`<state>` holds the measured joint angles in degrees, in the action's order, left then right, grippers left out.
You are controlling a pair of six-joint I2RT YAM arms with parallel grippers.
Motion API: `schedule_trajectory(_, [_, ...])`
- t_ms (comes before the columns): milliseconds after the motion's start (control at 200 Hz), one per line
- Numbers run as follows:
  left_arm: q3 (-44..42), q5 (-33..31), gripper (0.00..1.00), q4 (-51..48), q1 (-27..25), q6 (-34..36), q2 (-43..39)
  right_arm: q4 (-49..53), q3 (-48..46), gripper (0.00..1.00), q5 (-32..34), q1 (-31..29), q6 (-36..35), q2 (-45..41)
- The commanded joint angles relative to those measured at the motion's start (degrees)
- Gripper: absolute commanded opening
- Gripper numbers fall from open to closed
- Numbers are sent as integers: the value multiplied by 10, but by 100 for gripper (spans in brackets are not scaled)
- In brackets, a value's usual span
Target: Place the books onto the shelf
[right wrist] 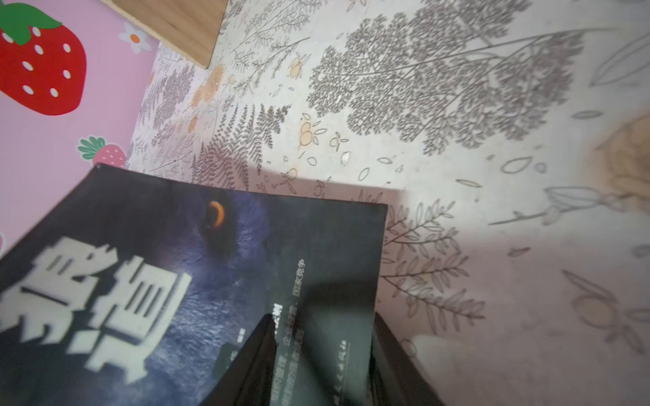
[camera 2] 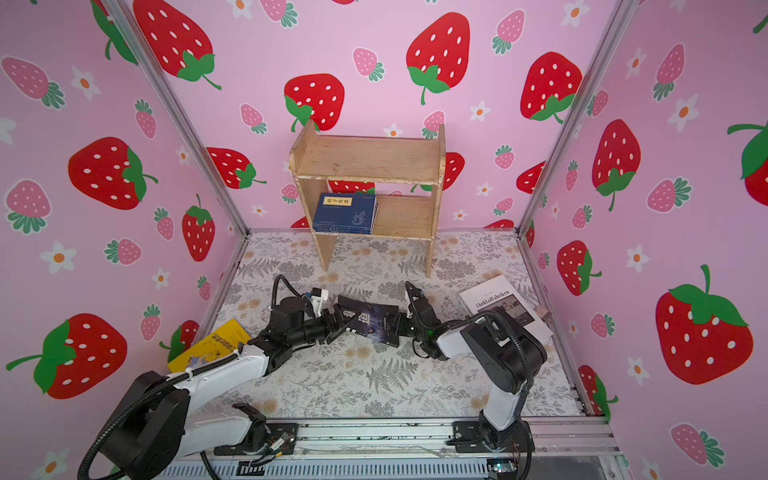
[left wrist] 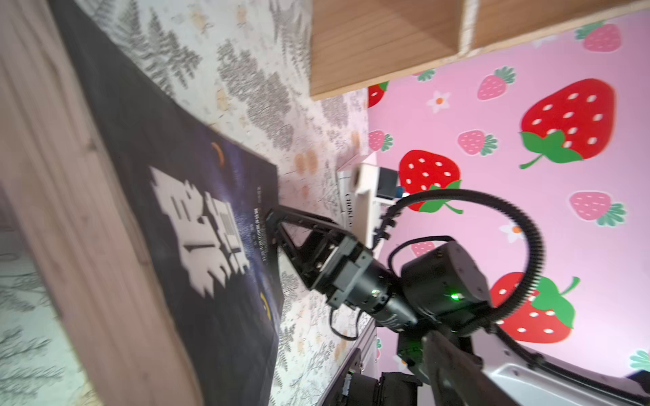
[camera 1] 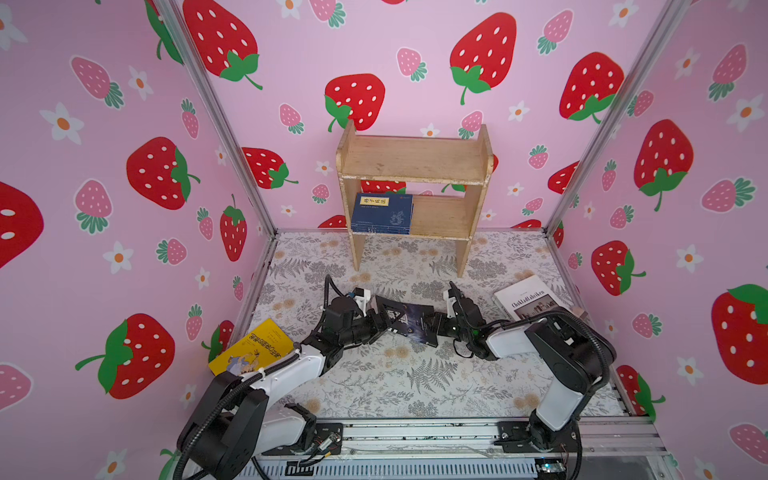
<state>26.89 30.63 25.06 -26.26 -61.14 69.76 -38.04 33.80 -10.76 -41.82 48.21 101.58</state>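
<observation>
The black book (camera 1: 409, 320) lies tilted in the middle of the table (camera 1: 415, 386), between both arms. The right gripper (camera 1: 432, 323) pinches its right edge, one finger (right wrist: 253, 355) over the cover. The left gripper (camera 1: 380, 319) is spread wide at its left edge. Navy books (camera 1: 382, 212) lie flat on the shelf (camera 1: 415, 160), at the left end of the lower tier. A yellow book (camera 1: 266, 337) sits by the table's left edge, a white book (camera 1: 525, 297) by its right.

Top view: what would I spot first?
Giant red strawberries cover the pink walls. Mid-table, the left hand and right hand meet at a black book. Behind them stands a wooden shelf with navy books on its lower board.
</observation>
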Motion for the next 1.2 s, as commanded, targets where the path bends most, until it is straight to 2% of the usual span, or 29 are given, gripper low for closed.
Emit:
schedule_trajectory(0, [18, 9, 98, 6, 0, -1, -14, 93, -15, 45, -45, -10, 12, 38])
schedule_trajectory(190, [16, -36, 96, -82, 2, 21, -9, 93, -12, 45, -47, -9, 8, 47])
schedule_trajectory(450, [4, -107, 88, -127, 16, 39, 17, 96, -4, 42, -54, -9, 3, 60])
schedule_trajectory(545, [3, -138, 88, -168, 23, 50, 13, 96, -2, 41, -53, -10, -3, 52])
schedule_trajectory(600, [7, -167, 90, -212, 27, 71, -5, 100, -1, 43, -46, -10, -12, 38])
schedule_trajectory(655, [14, -190, 91, -260, 34, 91, -29, 113, 3, 50, -32, -10, -18, 19])
schedule_trajectory(695, [16, -205, 93, -288, 40, 102, -44, 120, 6, 51, -18, -10, -24, 3])
schedule_trajectory(715, [16, -212, 94, -300, 42, 104, -52, 122, 7, 55, -9, -11, -28, -5])
schedule_trajectory(765, [14, -216, 96, -319, 53, 106, -62, 129, 16, 59, 20, -10, -42, -25])
schedule_trajectory(855, [7, -211, 96, -321, 62, 94, -61, 164, 63, 61, 83, -11, -93, -44])
schedule_trajectory(930, [2, -205, 96, -304, 62, 79, -51, 170, 107, 60, 100, -10, -155, -39])
schedule_trajectory(1040, [-8, -200, 96, -268, 63, 51, -31, 193, 183, 59, 84, -11, -213, 6])
schedule_trajectory(1195, [-24, -193, 96, -217, 63, 16, -8, 201, 252, 52, 43, -16, -221, 73])
